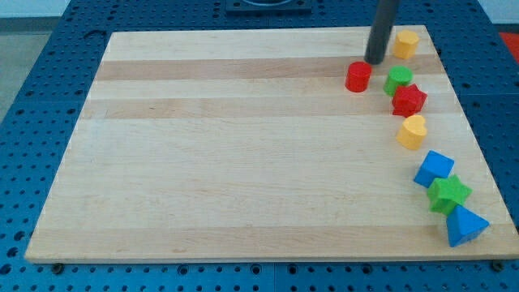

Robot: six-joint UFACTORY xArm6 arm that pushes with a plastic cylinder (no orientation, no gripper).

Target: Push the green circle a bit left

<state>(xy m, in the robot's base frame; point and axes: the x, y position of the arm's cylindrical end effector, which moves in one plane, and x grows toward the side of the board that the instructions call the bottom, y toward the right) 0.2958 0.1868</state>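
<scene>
The green circle [398, 79] sits near the view's top right on the wooden board [243, 162]. It touches a red star [409, 100] just below it. A red cylinder [358, 76] stands a little to its left. My tip [375, 61] is the lower end of a dark rod. It rests on the board above and between the red cylinder and the green circle, slightly up and left of the green circle, apart from both.
A yellow block [405, 42] lies at the top right corner. Down the right side are a yellow heart-like block [412, 131], a blue cube [435, 169], a green star [448, 193] and a blue triangle [465, 225]. Blue pegboard surrounds the board.
</scene>
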